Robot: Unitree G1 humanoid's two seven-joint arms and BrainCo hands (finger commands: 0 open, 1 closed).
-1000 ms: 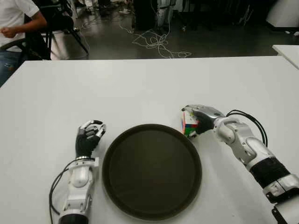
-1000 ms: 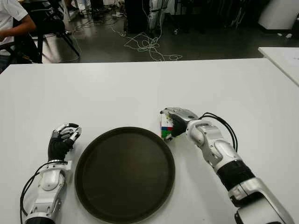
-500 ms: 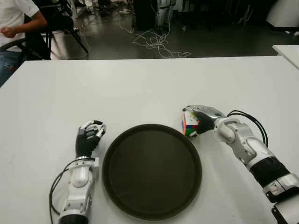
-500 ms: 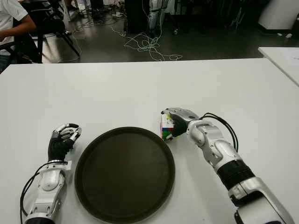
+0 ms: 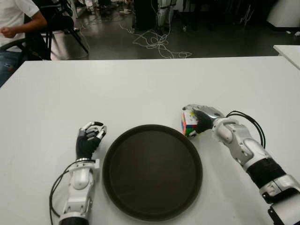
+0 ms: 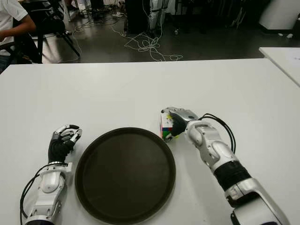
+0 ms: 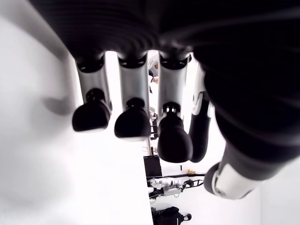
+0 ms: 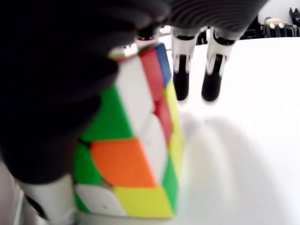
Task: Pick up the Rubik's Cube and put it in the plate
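On the left I see my left hand [image 5: 90, 137] on the white table [image 5: 140, 89], just beside the plate's left rim, fingers curled inward and gripping nothing. The dark round plate [image 5: 152, 171] sits at centre near my edge of the table, with nothing in it. To its right I note the Rubik's Cube [image 5: 189, 123] just outside the plate's upper right rim. My right hand [image 5: 200, 117] is over it, palm against one face and fingers still mostly open. I cannot tell whether the cube touches the table.
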